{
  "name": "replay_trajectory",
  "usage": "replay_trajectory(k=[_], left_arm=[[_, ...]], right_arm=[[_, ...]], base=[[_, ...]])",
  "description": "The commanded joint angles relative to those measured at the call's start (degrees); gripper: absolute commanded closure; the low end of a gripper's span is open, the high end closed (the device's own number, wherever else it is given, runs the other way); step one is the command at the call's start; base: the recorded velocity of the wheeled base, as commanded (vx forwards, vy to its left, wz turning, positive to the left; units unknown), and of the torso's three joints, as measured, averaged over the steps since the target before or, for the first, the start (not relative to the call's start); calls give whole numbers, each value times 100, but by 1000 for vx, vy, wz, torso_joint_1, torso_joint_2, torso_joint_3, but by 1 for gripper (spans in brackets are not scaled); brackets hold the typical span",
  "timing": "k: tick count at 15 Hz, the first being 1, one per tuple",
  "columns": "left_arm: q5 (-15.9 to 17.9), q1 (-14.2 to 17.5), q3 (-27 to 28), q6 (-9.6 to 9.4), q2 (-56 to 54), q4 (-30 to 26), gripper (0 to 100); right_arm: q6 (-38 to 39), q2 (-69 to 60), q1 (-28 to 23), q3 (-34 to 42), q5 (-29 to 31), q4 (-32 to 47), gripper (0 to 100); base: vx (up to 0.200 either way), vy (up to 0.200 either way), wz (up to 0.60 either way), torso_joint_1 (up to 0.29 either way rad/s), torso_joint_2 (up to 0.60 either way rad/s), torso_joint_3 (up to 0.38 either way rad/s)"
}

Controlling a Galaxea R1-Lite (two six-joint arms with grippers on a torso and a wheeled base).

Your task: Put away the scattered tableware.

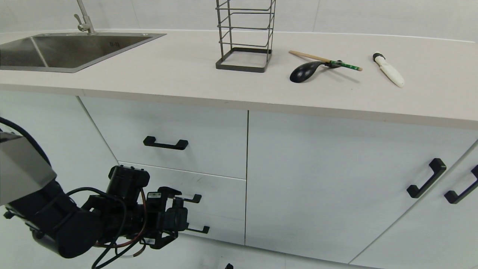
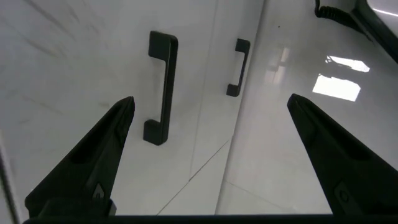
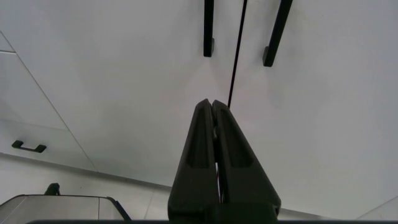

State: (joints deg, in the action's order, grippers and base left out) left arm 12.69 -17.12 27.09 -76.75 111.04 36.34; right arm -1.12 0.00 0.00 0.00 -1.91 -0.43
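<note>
pale kitchen bench point(image 1: 149, 74) runs across the head view over white cabinet fronts, with a steel sink point(image 1: 74, 48) at 10 o'clock. an upright wire rack point(image 1: 244, 37) stands at 12 o'clock, and nothing can be seen in it. the tableware lies loose on the bench. a black spoon point(image 1: 304, 71) is at 1 o'clock, just beside the rack. a wooden chopstick with a green band point(image 1: 321, 59) lies across the spoon's handle, touching it. a white utensil with a black collar point(image 1: 390, 71) lies apart from them at 2 o'clock.

the left end effector point(image 1: 199, 213) hangs low at 7 o'clock, in front of the lower drawer and well below the bench. its jaws are spread wide and hold nothing. its wrist view looks between the open fingers point(image 2: 93, 162) at a cabinet handle point(image 2: 160, 87). the right end effector point(image 3: 211, 106) has its jaws pressed together on nothing and faces the cabinet doors.

judging from this, the task has not yet begun. all three pieces are unsorted, no item is gripped, and the rack looks like the place for them. both arms would first have to rise to bench height.
</note>
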Motion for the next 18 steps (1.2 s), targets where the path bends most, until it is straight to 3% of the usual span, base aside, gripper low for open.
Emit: replay_trajectory(k=[1,9,12,14,16,18], left_arm=[[-56,6,-37,108,321,172,0],[-144,33,-116,371,805,1077,0],[-144,-20,-107,626,1121,1437,0],[-153,-20,-107,679,1297,1719,0],[-144,-20,-90,811,1420,1833,0],[-144,-2,-81,811,1517,1859,0]], right_arm=[[-2,0,0,0,-2,-1,100],[-2,0,0,0,-2,-1,100],[-2,0,0,0,-2,-1,100],[-2,0,0,0,-2,-1,100],[-2,0,0,0,-2,-1,100],[-2,0,0,0,-2,-1,100]], base=[[0,0,0,0,0,0],[0,0,0,0,0,0],[0,0,0,0,0,0],[0,0,0,0,0,0],[0,0,0,0,0,0],[0,0,0,0,0,0]])
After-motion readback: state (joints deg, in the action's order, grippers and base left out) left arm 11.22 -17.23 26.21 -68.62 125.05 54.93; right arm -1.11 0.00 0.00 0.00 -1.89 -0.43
